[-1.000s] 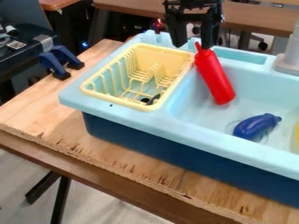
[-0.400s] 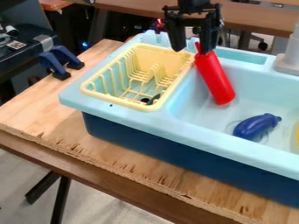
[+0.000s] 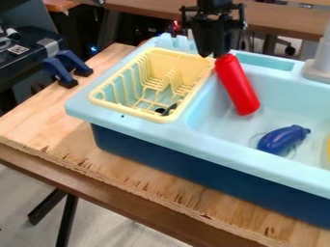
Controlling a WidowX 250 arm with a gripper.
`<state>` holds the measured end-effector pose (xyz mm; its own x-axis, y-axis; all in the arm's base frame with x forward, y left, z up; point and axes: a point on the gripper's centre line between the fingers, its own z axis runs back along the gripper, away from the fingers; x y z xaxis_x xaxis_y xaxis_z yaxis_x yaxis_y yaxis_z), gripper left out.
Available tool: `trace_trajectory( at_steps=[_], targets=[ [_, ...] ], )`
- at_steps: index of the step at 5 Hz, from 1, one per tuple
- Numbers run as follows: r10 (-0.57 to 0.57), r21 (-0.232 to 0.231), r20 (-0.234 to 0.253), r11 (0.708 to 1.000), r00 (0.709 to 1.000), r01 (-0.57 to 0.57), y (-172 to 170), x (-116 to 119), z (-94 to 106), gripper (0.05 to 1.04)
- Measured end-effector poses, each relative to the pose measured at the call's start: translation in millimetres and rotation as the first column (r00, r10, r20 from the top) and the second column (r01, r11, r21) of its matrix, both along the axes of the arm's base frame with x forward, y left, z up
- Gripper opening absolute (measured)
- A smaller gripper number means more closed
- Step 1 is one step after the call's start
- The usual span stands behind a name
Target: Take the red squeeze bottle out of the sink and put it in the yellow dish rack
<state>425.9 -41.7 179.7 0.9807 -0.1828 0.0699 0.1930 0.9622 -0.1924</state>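
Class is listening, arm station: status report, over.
Gripper shut on top of red bottle. Bottle slanted in sink. Yellow rack close beside; blue toy eggplant apart.

A black two-finger robot gripper [image 3: 214, 52] is covering the top end of a red cylindrical plastic bottle [image 3: 238, 87], its arm running out past the top edge. The right edge is cutting off a light-blue plastic sink [image 3: 138, 126], a grey upright fixture [image 3: 318, 65] and a yellow item [image 3: 328, 147]. Pale-yellow rack bars [image 3: 136, 91] are partly screening a small dark object [image 3: 170, 109], its shape remaining unclear.
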Motion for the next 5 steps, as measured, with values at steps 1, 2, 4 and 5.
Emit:
trace_trajectory(
  at_steps=[1, 2, 4, 5],
  targets=[
    [-0.004, 0.0, 0.002, 1.0, 1.0, 0.004, -3.3, 0.2, -0.4, 0.188],
    [-0.004, -0.003, -0.002, 1.0, 1.0, 0.004, -5.0, -0.5, 0.1, 0.12],
    [0.012, -0.011, -0.004, 1.0, 1.0, -0.012, -6.2, -0.6, 0.6, 0.107],
    [0.006, -0.01, -0.002, 1.0, 1.0, -0.006, -7.3, -0.6, 1.0, 0.107]
  ],
)
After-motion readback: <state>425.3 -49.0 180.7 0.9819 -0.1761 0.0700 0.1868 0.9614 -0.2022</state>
